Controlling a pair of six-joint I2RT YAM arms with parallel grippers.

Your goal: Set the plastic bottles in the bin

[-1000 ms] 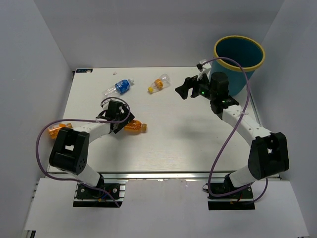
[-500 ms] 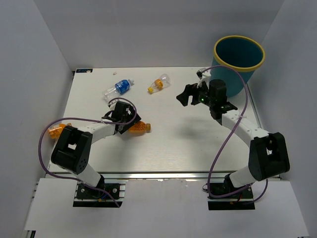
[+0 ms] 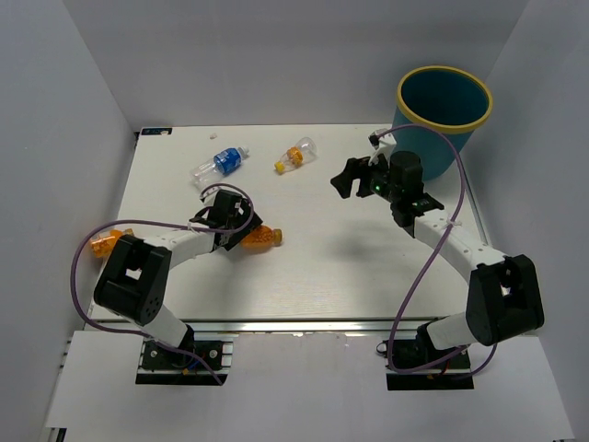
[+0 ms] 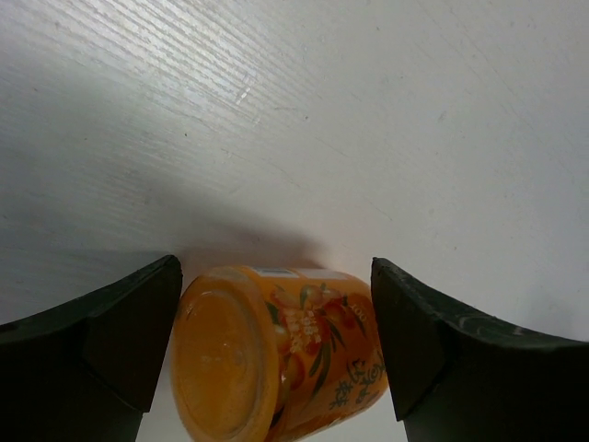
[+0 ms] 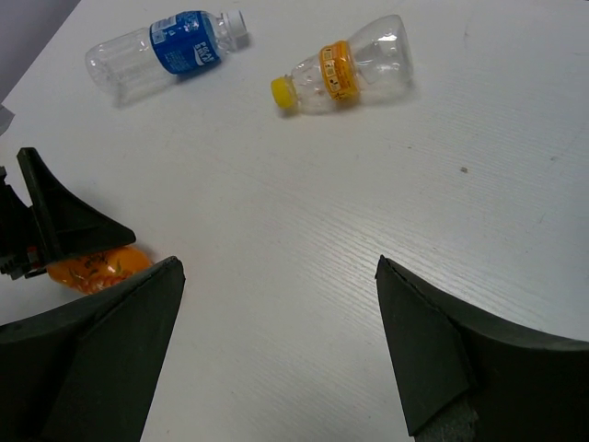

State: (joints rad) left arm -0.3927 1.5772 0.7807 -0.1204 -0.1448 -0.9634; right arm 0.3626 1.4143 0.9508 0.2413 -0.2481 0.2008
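Observation:
An orange-filled bottle [image 3: 264, 238] lies on its side on the white table; it also shows in the left wrist view [image 4: 276, 354]. My left gripper [image 3: 236, 226] is open, with its jaws on either side of the bottle's base end [image 4: 276, 331]. My right gripper [image 3: 352, 175] is open and empty above mid-table [image 5: 276, 276]. A clear bottle with a blue label [image 3: 219, 162] and a clear bottle with an orange band and yellow cap [image 3: 296, 155] lie at the back. Another orange bottle [image 3: 101, 242] lies at the far left. The teal bin with a yellow rim [image 3: 444, 81] stands at the back right.
Grey walls enclose the table on the left, back and right. Purple cables loop beside both arms. In the right wrist view the blue-label bottle [image 5: 166, 53] and the orange-band bottle [image 5: 345, 64] lie ahead, and the orange-filled bottle [image 5: 97, 267] is at the lower left.
My left gripper has moved right, and the orange-filled bottle has slid a little to the right with it. My right gripper has drifted slightly down and right, still open.

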